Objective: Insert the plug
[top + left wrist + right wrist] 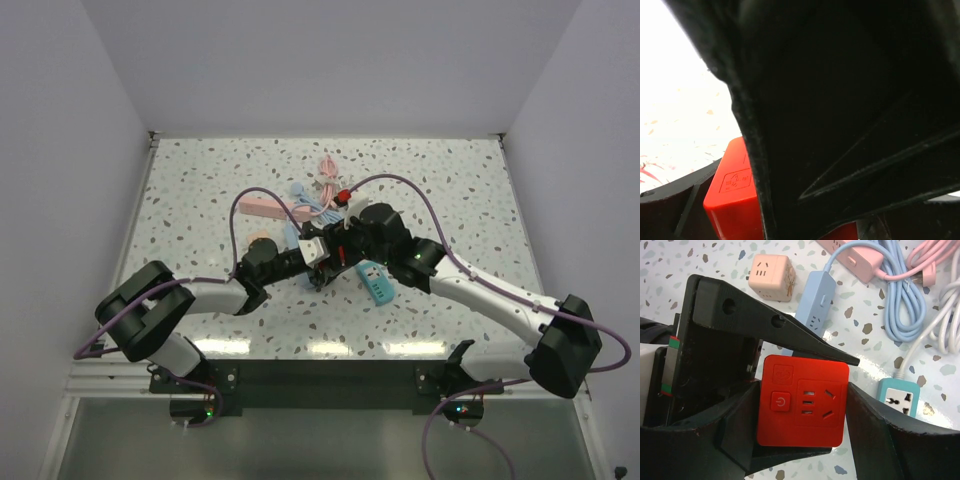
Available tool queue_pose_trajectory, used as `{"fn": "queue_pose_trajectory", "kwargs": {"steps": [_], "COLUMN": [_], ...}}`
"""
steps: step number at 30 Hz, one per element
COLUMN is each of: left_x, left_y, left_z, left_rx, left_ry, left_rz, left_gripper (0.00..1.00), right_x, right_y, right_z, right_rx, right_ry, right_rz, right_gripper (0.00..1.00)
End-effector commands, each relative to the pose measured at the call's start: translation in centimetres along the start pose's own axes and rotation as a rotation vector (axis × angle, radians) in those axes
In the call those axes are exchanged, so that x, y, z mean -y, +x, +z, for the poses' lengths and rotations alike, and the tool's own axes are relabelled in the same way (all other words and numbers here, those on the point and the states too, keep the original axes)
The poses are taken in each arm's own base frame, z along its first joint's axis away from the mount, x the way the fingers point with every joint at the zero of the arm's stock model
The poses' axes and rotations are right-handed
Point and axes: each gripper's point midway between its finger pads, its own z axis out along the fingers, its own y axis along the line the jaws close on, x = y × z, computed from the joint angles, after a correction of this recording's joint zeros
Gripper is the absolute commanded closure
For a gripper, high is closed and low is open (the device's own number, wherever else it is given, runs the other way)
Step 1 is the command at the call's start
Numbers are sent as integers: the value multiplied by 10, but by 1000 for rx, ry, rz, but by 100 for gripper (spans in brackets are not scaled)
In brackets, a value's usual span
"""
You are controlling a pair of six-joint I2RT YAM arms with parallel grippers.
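A red socket cube [802,407] with a power button and a face of slots is held up between both grippers. My right gripper [802,412] is shut on its left and right sides. My left gripper [318,250] comes in from the left, with one finger [790,332] on the cube's top edge and one under it. In the left wrist view a black finger [840,125] fills the frame, with the cube's corner [732,195] beside it. In the top view the two grippers meet at mid-table and hide the cube. A pink plug [926,277] lies on its cable at the back middle of the table.
Below on the table lie a pink socket cube [771,270], a light blue power strip [815,300], a pink power strip [860,257], a teal socket [897,397], a coiled blue cable [905,310] and a white cable [945,325]. White walls bound the table.
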Motion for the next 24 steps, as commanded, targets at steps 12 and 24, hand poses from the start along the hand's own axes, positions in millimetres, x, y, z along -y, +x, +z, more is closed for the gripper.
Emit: {"fn": "queue_pose_trajectory", "kwargs": {"steps": [12,24], "left_x": [-5,-4], "left_y": [-23,-48], "left_z": [8,-12], "left_rx": [75,201], "left_ry": [-17,-59], "left_rz": [48,85], "left_gripper": [68,100], "right_x": [-24,-21], "right_y": [-41,-26], "right_z": [-10,-6], "right_rx": [107,74], "right_ry": [-80,-73], "right_rz": [10,64], "right_gripper": [83,13]}}
